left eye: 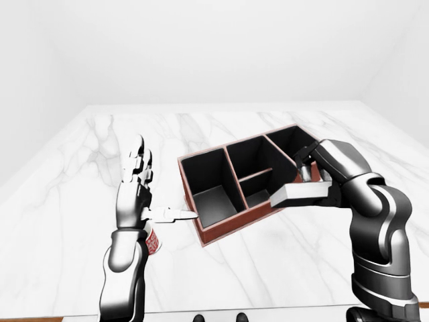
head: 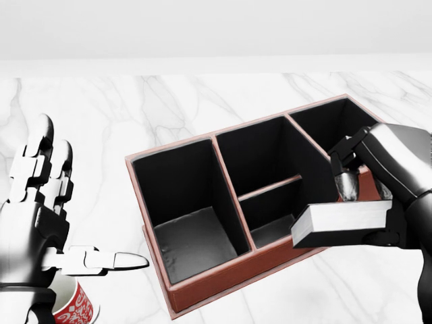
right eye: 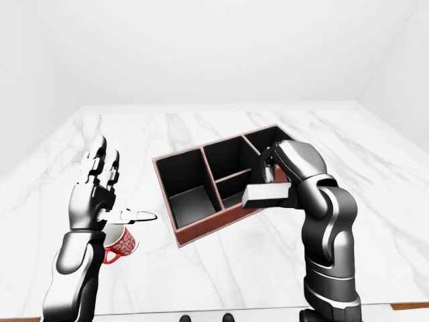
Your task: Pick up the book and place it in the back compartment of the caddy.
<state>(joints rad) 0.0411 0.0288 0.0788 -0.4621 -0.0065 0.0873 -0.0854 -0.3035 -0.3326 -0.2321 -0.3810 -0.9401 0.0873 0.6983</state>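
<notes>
The right hand [head: 361, 196] has its fingers wrapped round the book [head: 341, 225], holding it flat and level just over the caddy's [head: 202, 287] near rim at about 4 o'clock in the head view — above the near end of the long right-hand compartment, just right of the small divided cell. The back compartment is, by my reading, the middle one on the caddy's far side, behind the small divided cell, though the frames do not settle which cell counts as the back. To do this step well, carry the book up and toward 10 o'clock, tip it onto its edge so it fits between the walls, and lower it before letting go — a flat release would leave it bridging the dividers. The left hand [head: 40, 216] stands open at 9 o'clock, fingers spread, clear of the caddy, above a red cup [right eye: 120, 243].
</notes>
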